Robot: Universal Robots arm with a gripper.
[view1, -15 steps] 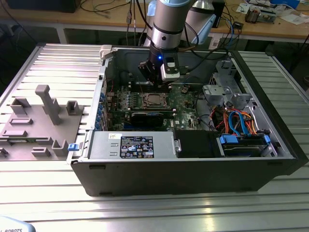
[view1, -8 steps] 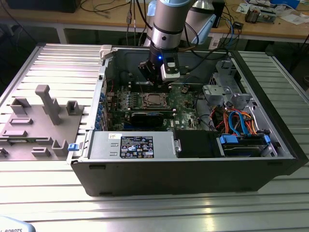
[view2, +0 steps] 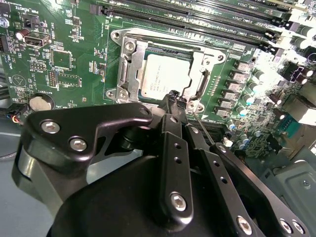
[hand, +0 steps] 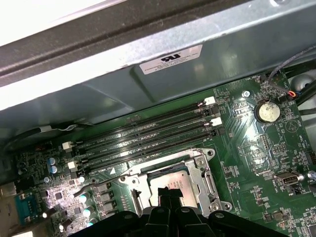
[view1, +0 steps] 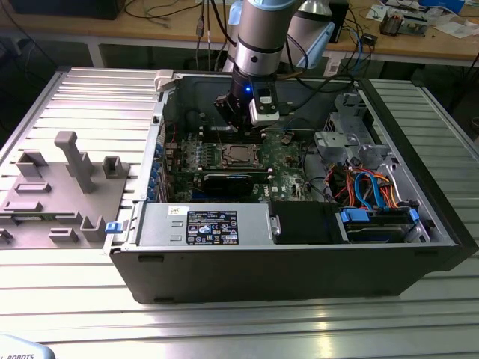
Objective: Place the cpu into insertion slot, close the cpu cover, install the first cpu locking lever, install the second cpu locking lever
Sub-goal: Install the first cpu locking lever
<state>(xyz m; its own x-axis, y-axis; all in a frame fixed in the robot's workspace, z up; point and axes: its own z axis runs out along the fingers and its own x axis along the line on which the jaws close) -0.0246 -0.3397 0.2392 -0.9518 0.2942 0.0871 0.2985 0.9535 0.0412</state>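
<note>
In the exterior view, a grey fixture [view1: 71,179] of blocks stands on the slatted table [view1: 224,329], well to the exterior view's left of the insertion slot [view1: 223,155]. The open computer case [view1: 299,277] surrounds the slot, and a silver power supply [view1: 202,224] lies in front of it. The gripper [view1: 241,129] hangs on the arm just above the slot's far edge. Well to the exterior view's right of the slot is a bundle of blue cables [view1: 367,187].

In the second wrist view the green motherboard [view2: 74,59] spreads around the slot. The cpu [view2: 165,74] sits in the slot, silver top up, and the cpu cover [view2: 134,74] lies flat around it, framing the chip in its window. The gripper [view2: 177,100] has its black fingers [view2: 170,96] drawn together, with barely a slit between the tips. They are poised at the slot's rim beside one corner of the cpu. They pinch nothing there. A thin rod [view2: 203,131] slants away just beside the slot.

In the first wrist view long black memory slots [hand: 143,133] run along one side of the insertion slot, and the gripper [hand: 170,193] overlaps the cpu [hand: 183,183]. A coin battery [hand: 268,112] lies well apart from the slot.
</note>
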